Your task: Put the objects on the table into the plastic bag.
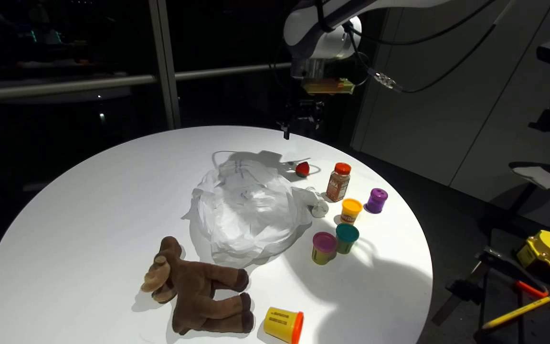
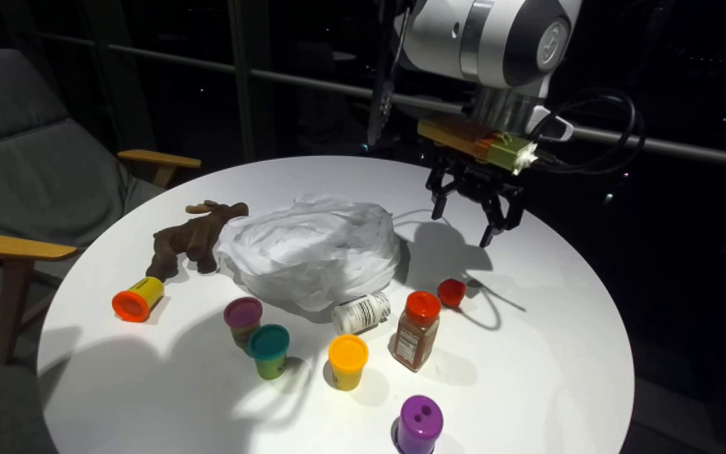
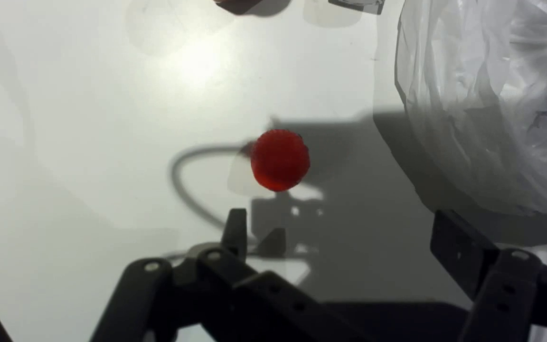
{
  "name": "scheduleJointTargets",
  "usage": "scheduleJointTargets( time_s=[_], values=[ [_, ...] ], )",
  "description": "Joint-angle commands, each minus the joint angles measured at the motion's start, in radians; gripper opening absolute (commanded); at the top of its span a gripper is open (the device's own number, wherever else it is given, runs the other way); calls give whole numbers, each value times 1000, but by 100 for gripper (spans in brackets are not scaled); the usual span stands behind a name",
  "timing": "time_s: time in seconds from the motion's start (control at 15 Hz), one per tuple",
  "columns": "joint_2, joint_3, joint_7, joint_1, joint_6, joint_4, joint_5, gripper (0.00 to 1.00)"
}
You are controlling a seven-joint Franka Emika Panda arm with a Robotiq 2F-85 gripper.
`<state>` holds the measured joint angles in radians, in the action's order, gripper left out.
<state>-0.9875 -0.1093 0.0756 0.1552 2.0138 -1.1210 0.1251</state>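
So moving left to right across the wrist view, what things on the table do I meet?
Red round object, white bottle (just a sliver at the top edge), plastic bag, cut off by the right edge. A brown sliver, also at the top, overlaps the red one's left-right span, so I left it out.

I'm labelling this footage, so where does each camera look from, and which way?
In an exterior view: apart from the arm, facing down across the table, purple pot nearest; arm and gripper show.
In an exterior view: likewise apart, facing down, yellow tub nearest; arm and gripper show.
Wrist view: on the arm, facing down at the red round object; fingers show.
Both exterior views share the plush toy and plastic bag.
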Motion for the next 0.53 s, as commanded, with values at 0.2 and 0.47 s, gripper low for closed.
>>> scheduleJointTargets(
  time_s=[0.2,0.47],
  values=[
    [-72,-2,89,3,31,13,-7,100],
    [-136,6,109,28,12,87,4,100]
  ],
)
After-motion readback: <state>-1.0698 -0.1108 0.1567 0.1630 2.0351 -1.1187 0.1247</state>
